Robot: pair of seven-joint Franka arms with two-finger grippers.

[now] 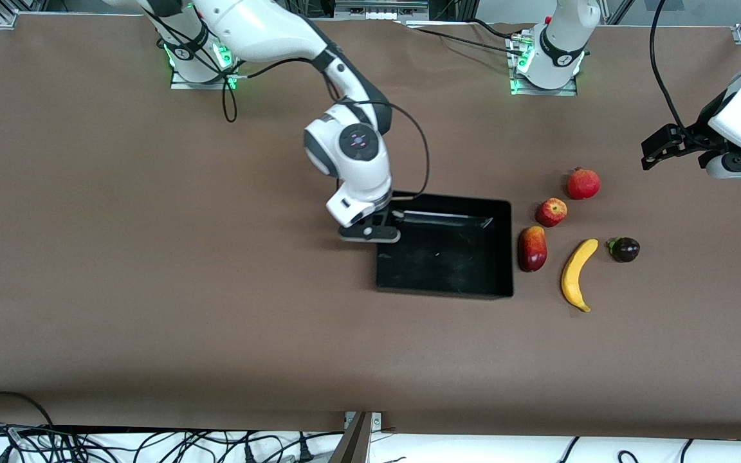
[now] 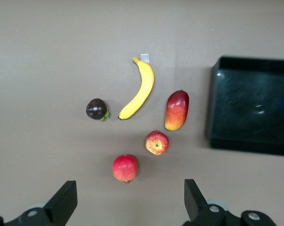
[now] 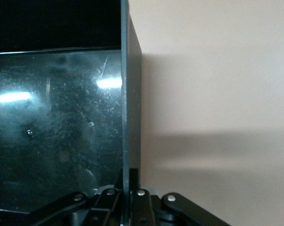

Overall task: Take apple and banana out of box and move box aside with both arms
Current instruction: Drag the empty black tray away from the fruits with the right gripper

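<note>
Black box (image 1: 448, 263) wall pinched by right end effector (image 1: 370, 233), left end effector (image 2: 127, 202) wide apart over bare table nr fruits (image 1: 573, 244).

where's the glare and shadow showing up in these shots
Right wrist view: bright streaks of glare on the glossy floor of the box, whose wall casts a soft shadow on the table. Front view: a pale reflection along the box's inner wall, to the right of the right gripper. Left wrist view: even light, faint shadows by the banana.
</note>
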